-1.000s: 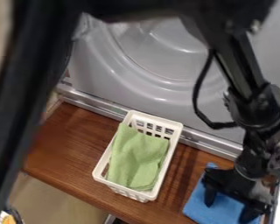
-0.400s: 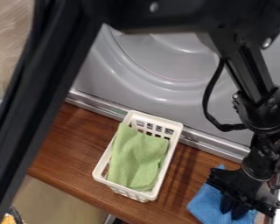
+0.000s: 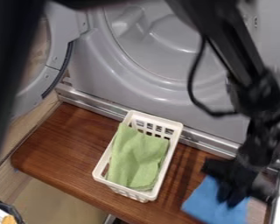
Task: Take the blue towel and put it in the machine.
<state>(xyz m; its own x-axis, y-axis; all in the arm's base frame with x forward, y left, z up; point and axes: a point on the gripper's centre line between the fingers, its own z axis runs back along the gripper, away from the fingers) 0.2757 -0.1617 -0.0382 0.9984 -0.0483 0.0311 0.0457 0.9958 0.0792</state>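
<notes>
My gripper (image 3: 231, 202) is at the lower right, its fingers together and shut on the blue towel (image 3: 208, 204). The towel lies below and left of the gripper's body, near the right end of the brown wooden board, and the gripper covers part of it. Behind the board stands the grey machine (image 3: 89, 69), with its round opening at the top middle. Its open door (image 3: 36, 97) stands at the left, partly behind the black arm.
A white basket (image 3: 103, 158) with a green cloth (image 3: 136, 159) in it stands on the wooden board (image 3: 66, 151), left of the gripper. A metal ledge (image 3: 104, 106) runs between board and machine. A dangling arm cable (image 3: 194, 94) crosses in front of the machine.
The gripper's fingers came together on the blue towel. The gripper has since shifted slightly left and up, and the towel's shape and position have changed with it. The machine's door has come into clearer view.
</notes>
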